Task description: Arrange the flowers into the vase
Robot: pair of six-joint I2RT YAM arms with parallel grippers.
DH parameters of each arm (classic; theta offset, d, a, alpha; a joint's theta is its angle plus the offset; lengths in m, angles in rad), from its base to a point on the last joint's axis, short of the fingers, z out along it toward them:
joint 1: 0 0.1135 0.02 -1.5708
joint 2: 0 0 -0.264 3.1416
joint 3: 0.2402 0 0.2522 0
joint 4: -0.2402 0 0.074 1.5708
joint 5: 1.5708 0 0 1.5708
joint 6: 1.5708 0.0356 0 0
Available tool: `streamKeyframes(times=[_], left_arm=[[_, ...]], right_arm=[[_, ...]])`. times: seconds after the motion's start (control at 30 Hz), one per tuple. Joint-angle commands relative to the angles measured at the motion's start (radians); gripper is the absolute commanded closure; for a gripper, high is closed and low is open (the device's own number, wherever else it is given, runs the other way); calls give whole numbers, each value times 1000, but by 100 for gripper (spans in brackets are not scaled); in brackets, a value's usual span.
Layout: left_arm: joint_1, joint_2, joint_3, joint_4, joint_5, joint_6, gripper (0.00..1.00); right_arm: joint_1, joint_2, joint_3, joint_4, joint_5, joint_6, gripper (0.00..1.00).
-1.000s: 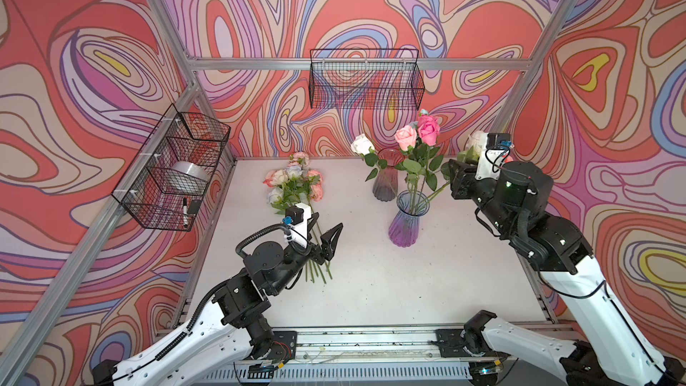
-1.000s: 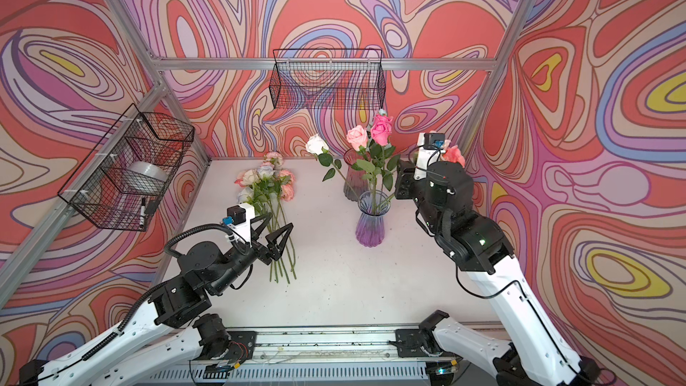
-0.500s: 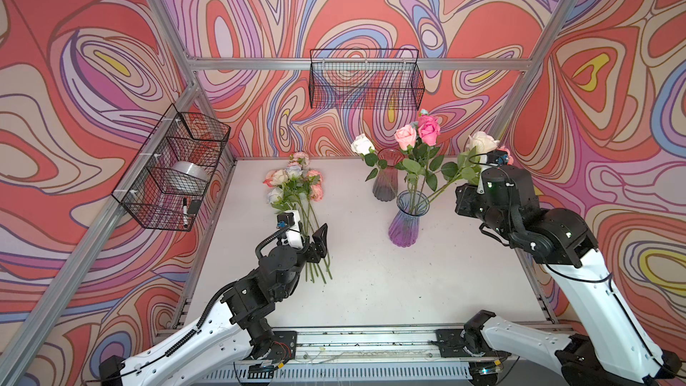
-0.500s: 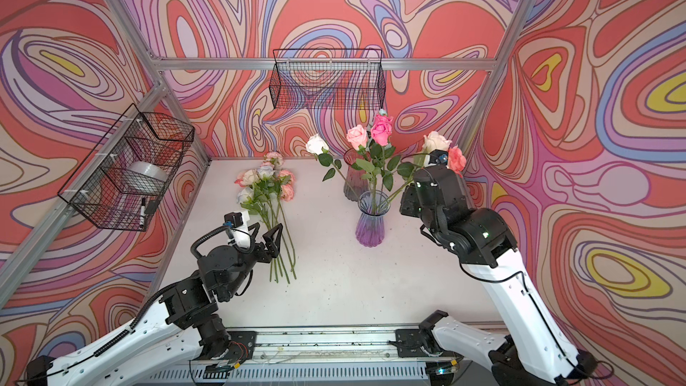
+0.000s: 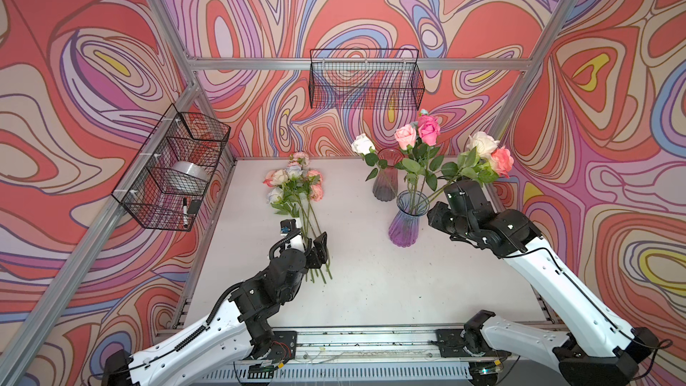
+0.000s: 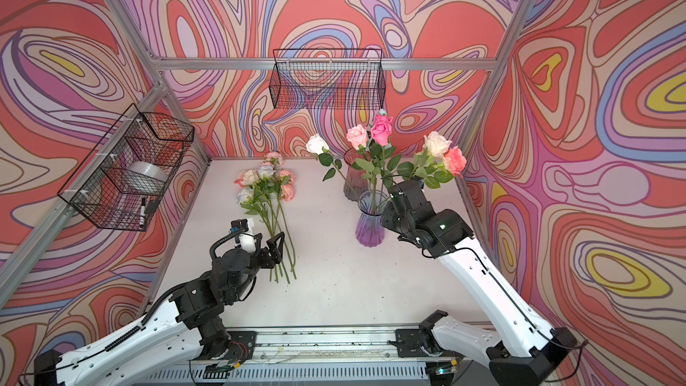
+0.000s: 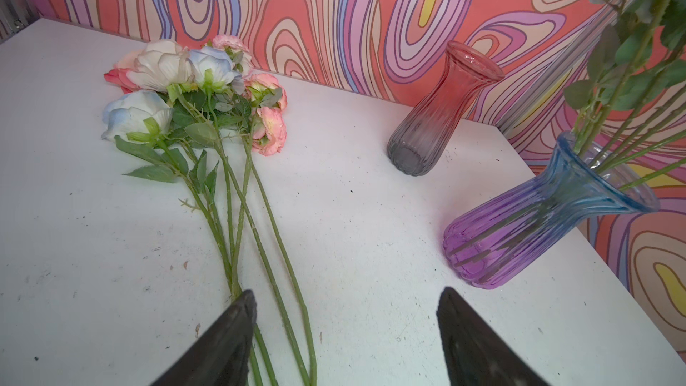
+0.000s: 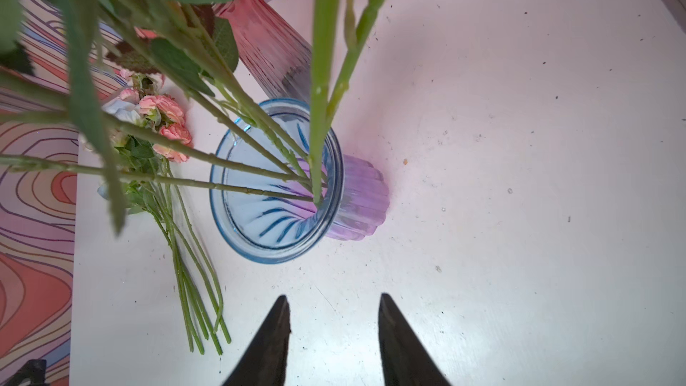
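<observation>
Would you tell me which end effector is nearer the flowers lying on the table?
Left. The left end effector is at the stem ends of the loose flowers; the right end effector is across the table, by the purple vase.

Bright, even light; soft shadows; wrist views blur nearest stems

You are getting a wide bare stretch of white tabletop (image 5: 371, 291) lying open in front, between the arms. On the left, the loose bunch of pink, white and pale blue flowers (image 5: 297, 187) is lying across it, stems running between the parted jaws of the left gripper (image 7: 343, 306). Right of centre, the blue-to-purple ribbed glass vase (image 5: 404, 224) is standing with leafy rose stems (image 5: 411, 165) fanning above its mouth and leaning over the wrist of the right gripper (image 8: 333, 297), whose jaws are gaping on nothing. Just behind, the pink-to-grey ribbed glass vase (image 5: 384, 187) is crowding the back wall.
</observation>
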Motion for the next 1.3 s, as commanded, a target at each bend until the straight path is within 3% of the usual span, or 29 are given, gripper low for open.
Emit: streamKeyframes(times=[0.0, 0.17, 0.6, 0.9, 1.27], left_arm=[[2, 12, -4, 26, 27, -29, 23], [1, 11, -3, 21, 37, -26, 23], [2, -32, -22, 5, 24, -27, 23], [1, -37, -29, 6, 28, -28, 24], [2, -68, -22, -10, 23, -13, 24]], right_arm=[[-28, 39, -13, 113, 5, 39, 62], [-98, 98, -38, 180, -44, 28, 66], [-108, 170, -63, 233, -83, -4, 81], [-108, 187, -89, 240, -68, -35, 86], [-162, 204, -89, 263, -48, -51, 100]])
